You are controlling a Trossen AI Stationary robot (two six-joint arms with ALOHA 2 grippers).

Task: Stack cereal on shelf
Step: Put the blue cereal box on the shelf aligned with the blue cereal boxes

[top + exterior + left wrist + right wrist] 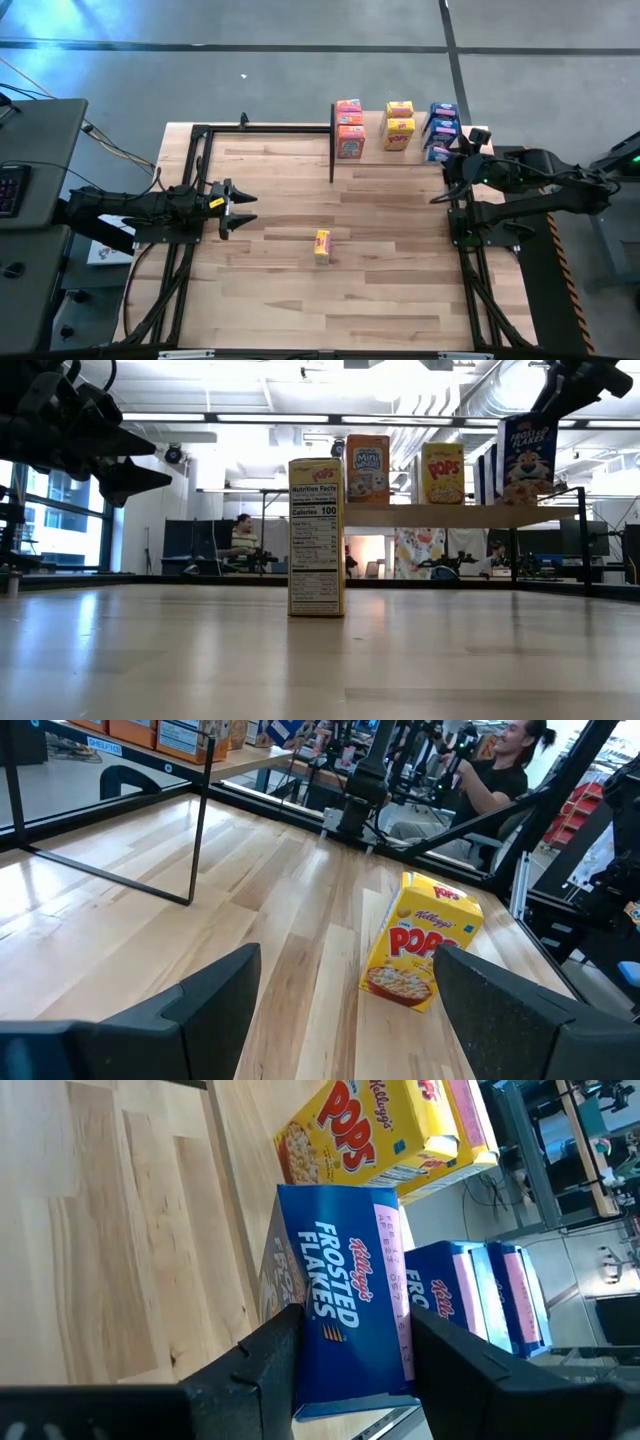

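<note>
The right end effector (350, 1345) pinches a blue Frosted Flakes box (345, 1295) between its fingers, at the blue end of the shelf (430, 516). Beside it stand two more blue boxes (480, 1295), with the yellow Pops boxes (375, 1130) just beyond.

To do this step well, the box should come down square and flat on the board, in line with the blue boxes next to it and clear of the yellow ones. The fingers should spread only once its base bears fully, then draw straight back without brushing the neighbours.

The left end effector (238, 209), fingers spread wide and empty, hovers over the desk (280, 290), facing the last yellow Pops box (422, 938), which stands upright ahead of it.
</note>
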